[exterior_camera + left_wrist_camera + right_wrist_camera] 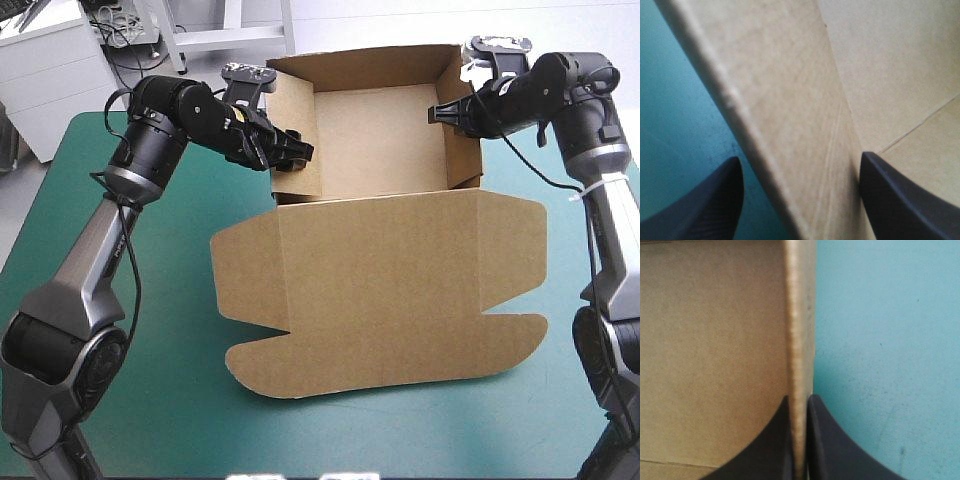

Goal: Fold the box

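Currently the box (pixel 380 150) is held tilted as an open tray over the far half of the teal-green table (pixel 170 410), its lid (pixel 390 290) flat toward the near edge. The left gripper (pixel 298 150) straddles the left wall (pixel 292 110) with fingers apart, not clamped. The right gripper (pixel 438 113) pinches the right wall (pixel 462 150), fingers all but closed on it.

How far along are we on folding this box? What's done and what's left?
Done: the box is an open tray with its walls raised. In hand: the right gripper is shut on the right wall; the left gripper straddles the left wall, fingers apart. Left: the lid lies flat on the teal-green table, its flaps unfolded.
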You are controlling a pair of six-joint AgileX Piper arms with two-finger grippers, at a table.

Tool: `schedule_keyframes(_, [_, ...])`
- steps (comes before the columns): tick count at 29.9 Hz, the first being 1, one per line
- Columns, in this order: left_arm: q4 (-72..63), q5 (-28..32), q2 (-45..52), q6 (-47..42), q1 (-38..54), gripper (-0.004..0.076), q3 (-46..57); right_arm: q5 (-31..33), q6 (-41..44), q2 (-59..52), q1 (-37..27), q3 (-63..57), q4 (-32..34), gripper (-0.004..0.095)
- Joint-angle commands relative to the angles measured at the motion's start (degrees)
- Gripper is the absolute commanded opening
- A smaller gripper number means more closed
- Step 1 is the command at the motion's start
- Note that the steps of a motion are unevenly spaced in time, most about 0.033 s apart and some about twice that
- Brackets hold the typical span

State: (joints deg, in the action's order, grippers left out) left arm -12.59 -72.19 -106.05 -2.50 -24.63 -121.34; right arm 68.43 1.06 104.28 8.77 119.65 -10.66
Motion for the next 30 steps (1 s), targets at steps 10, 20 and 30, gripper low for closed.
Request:
schedule_keyframes(10, [7.53, -0.32, 0.57, -3.66, -0.71, 0.0333, -1.62, -0.80, 2.95, 0.30, 3.70, 1.80, 2.53, -0.0001])
schedule_keyframes(20, [9.45, -1.70, -2.95, -4.15, -0.69, 0.0023, -1.62, 2.15, 5.30, 3.90, 6.33, 1.80, 5.47, -0.0001])
schedule_keyframes(30, [12.15, -1.94, -6.63, -4.30, -0.69, -0.0032, -1.62, 2.97, 6.26, 8.16, 6.58, 1.77, 4.61, 0.0000])
